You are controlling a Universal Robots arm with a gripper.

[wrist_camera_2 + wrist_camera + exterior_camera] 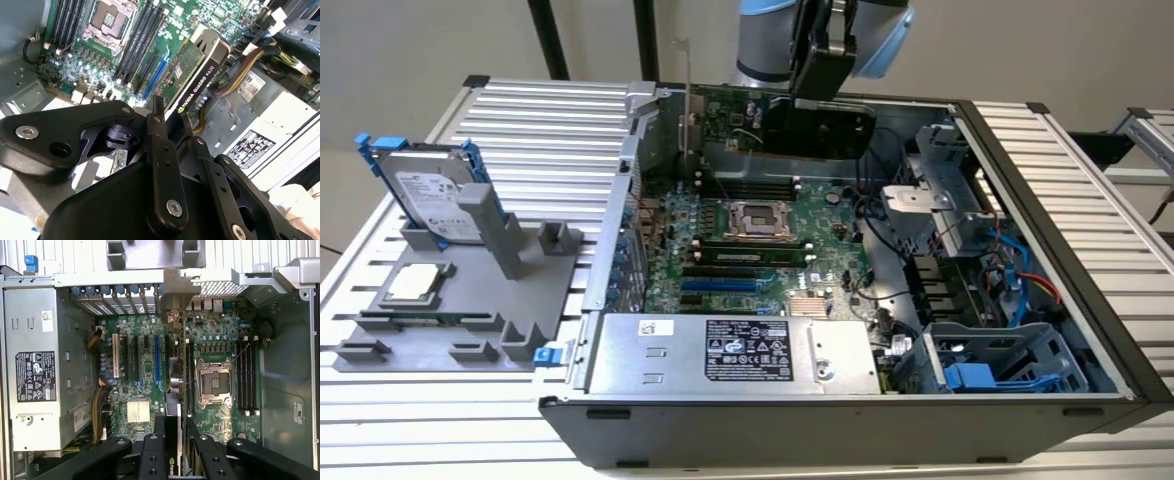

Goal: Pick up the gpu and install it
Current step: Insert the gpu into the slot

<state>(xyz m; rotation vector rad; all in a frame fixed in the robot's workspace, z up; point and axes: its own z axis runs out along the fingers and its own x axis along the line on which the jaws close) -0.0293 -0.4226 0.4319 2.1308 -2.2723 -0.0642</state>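
Note:
My gripper is shut on the gpu, which hangs on edge over the far part of the open computer case. The card's green board faces the camera in the exterior view, with the silver bracket at the exterior view's left. In both wrist views the gpu is edge-on between the black fingers, above the motherboard. It hovers beside a blue expansion slot, not seated. The gripper clamps the card's upper edge.
A grey fixture at the exterior view's left holds a silver hard drive with blue rails and a small square processor chip. Inside the case are the power supply, the empty processor socket, cables and a drive cage.

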